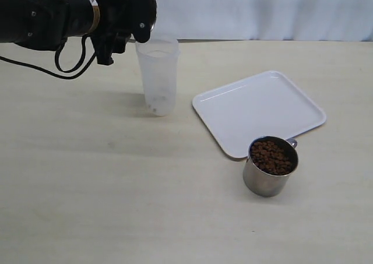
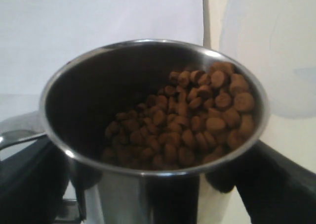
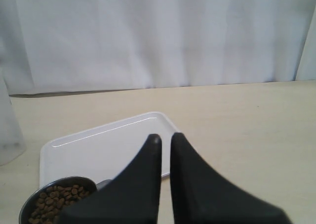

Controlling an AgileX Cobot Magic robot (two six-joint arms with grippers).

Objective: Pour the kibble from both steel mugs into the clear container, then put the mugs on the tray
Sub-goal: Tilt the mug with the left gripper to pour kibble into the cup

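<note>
My left gripper [image 2: 163, 189] is shut on one steel mug [image 2: 123, 194], its black fingers [image 2: 276, 184] pressing on both sides. The mug is tipped, and its kibble [image 2: 197, 120] has slid to one side of the bowl. In the exterior view this gripper [image 1: 131, 19] hangs at the rim of the clear container [image 1: 157, 71], which is empty. The other steel mug [image 1: 270, 166], full of kibble [image 1: 271, 157], stands by the near edge of the white tray [image 1: 259, 109]. My right gripper [image 3: 165, 137] is shut and empty, held back from the tray [image 3: 98, 145] and that mug [image 3: 54, 199].
The pale tabletop [image 1: 87, 188] stretches bare in front of the container, and a white curtain [image 1: 262, 10] hangs behind the table. A black cable [image 1: 64, 66] loops down from the left arm.
</note>
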